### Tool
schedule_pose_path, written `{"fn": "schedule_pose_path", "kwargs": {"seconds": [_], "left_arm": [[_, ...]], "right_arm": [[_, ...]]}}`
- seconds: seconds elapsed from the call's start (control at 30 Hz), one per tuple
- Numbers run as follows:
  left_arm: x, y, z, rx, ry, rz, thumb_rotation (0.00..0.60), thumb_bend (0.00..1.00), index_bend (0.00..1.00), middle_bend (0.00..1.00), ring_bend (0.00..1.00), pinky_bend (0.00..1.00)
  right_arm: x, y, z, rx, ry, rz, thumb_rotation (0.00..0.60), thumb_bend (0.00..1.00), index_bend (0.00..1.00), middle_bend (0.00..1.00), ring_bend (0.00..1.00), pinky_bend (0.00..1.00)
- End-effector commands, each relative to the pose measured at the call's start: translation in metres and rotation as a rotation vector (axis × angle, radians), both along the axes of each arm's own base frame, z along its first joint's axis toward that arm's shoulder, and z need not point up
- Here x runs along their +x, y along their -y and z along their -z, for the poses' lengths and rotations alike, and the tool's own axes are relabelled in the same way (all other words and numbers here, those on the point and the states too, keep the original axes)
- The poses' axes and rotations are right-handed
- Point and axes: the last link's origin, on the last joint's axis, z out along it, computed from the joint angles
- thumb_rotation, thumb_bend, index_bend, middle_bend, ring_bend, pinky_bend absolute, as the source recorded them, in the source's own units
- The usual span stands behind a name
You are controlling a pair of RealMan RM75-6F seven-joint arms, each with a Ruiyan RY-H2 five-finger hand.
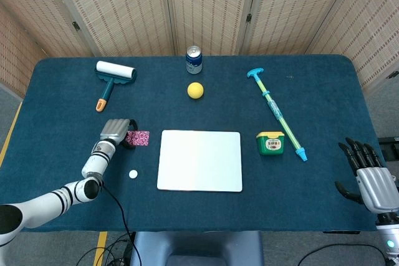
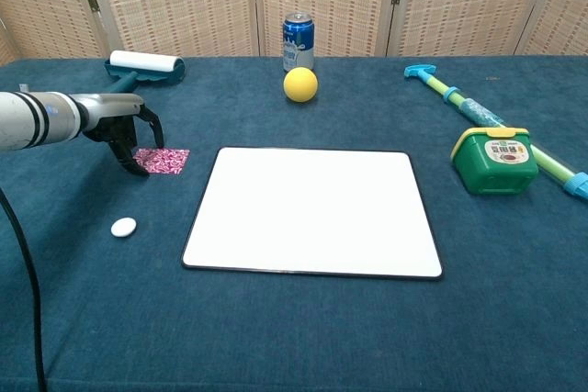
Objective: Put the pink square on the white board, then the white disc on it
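The pink patterned square (image 1: 138, 137) (image 2: 163, 160) lies flat on the blue table just left of the white board (image 1: 199, 160) (image 2: 312, 210). My left hand (image 1: 115, 133) (image 2: 125, 130) hovers at the square's left edge with fingers curled down and apart, thumb and fingertips close to the square; it holds nothing. The small white disc (image 1: 133, 174) (image 2: 123, 226) rests on the table nearer me, left of the board's front corner. At the table's right front edge my right hand (image 1: 368, 175) is open with fingers spread, well away from everything.
A lint roller (image 1: 114, 78) (image 2: 142, 67) lies at the back left. A blue can (image 1: 194, 59) (image 2: 298, 40) and a yellow ball (image 1: 196, 90) (image 2: 300, 84) sit behind the board. A green box (image 1: 270, 142) (image 2: 494, 159) and a green-blue pump toy (image 1: 277, 114) (image 2: 487, 119) lie to the right.
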Motion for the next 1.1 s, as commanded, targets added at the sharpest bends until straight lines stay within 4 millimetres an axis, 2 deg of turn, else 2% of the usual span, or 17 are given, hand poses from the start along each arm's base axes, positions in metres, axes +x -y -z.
{"fn": "schedule_pose_path", "kwargs": {"seconds": [0.03,0.47,0.9,1.1], "left_arm": [[-0.002,0.000,0.000,0.003,-0.002,0.000,0.600,0.25,0.39,1.00,1.00,1.00],[-0.006,0.001,0.002,-0.001,0.003,0.000,0.600,0.25,0.43,1.00,1.00,1.00],[0.001,0.006,-0.008,0.016,0.008,0.026,0.600,0.25,0.44,1.00,1.00,1.00],[0.012,0.011,-0.013,0.026,0.008,0.045,0.600,0.25,0.44,1.00,1.00,1.00]], "right_arm": [[0.000,0.000,0.000,0.000,0.000,0.000,0.600,0.20,0.00,0.00,0.00,0.00],[0.001,0.000,0.000,-0.004,-0.002,-0.004,0.600,0.20,0.00,0.00,0.00,0.00],[0.002,-0.001,0.002,0.004,-0.003,-0.013,0.600,0.20,0.00,0.00,0.00,0.00],[0.003,-0.002,0.002,0.014,0.003,-0.024,0.600,0.20,0.00,0.00,0.00,0.00]]}}
